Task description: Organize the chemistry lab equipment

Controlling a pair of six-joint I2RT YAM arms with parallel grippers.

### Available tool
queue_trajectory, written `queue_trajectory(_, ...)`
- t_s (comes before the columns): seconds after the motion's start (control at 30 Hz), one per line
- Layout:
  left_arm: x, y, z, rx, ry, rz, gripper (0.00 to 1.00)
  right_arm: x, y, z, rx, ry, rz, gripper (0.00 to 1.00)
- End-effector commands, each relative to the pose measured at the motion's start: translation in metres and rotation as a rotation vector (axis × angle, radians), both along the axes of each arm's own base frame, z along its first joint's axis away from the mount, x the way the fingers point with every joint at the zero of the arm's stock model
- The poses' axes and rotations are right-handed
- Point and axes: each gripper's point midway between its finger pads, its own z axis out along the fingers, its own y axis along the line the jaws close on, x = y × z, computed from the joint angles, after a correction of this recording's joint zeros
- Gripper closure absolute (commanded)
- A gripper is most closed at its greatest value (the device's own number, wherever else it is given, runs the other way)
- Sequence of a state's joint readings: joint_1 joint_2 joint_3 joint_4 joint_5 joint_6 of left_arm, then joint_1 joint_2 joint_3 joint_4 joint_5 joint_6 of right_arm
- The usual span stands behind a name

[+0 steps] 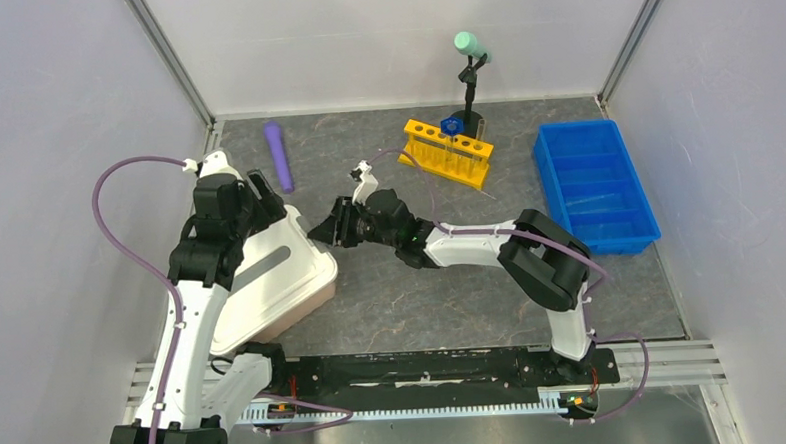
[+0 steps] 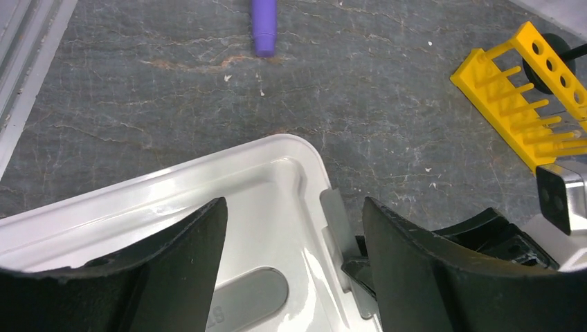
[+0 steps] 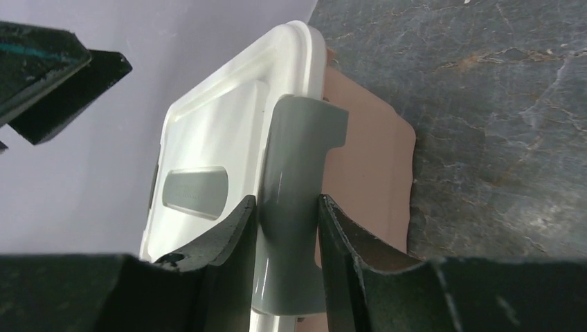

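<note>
Equipment, bar one tube (image 1: 452, 125), is out of sight, probably shut inside the box (image 1: 300, 256) at the left of the worktop (image 1: 393, 302). The blue bin (image 1: 596, 188) sits at the far right, its compartments likely meant for sorting. The yellow rack (image 1: 446, 152) holds that tube, blue-capped, upright. The left gripper (image 2: 294, 207) hangs wide open over a corner of the lid (image 2: 208, 200), not touching it. The right gripper (image 3: 287, 204) is clamped on the grey latch (image 3: 304, 131), apparently to unclip it.
</note>
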State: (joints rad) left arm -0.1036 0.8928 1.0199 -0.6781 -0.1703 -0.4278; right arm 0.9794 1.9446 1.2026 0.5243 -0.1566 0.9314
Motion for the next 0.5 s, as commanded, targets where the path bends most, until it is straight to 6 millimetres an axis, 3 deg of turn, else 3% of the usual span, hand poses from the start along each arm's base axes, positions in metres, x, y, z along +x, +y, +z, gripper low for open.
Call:
queue_trajectory(0.0, 0.006, -0.003, 0.018, 0.010, -0.071, -0.033, 0.22, -0.004, 0.014, -0.029, -0.009, 0.130, -0.058, 0.65)
queue_trajectory(0.27, 0.007, -0.003, 0.012, 0.023, -0.061, -0.037, 0.21, 0.003, 0.040, -0.030, 0.058, 0.194, -0.133, 0.67)
queue_trajectory(0.37, 0.008, -0.002, 0.010, 0.029, -0.056, -0.039, 0.21, 0.010, 0.057, -0.018, 0.086, 0.183, -0.116, 0.65)
queue_trajectory(0.47, 0.007, -0.003, 0.010, 0.033, -0.056, -0.049, 0.21, 0.020, 0.062, -0.004, 0.076, 0.127, -0.114, 0.57)
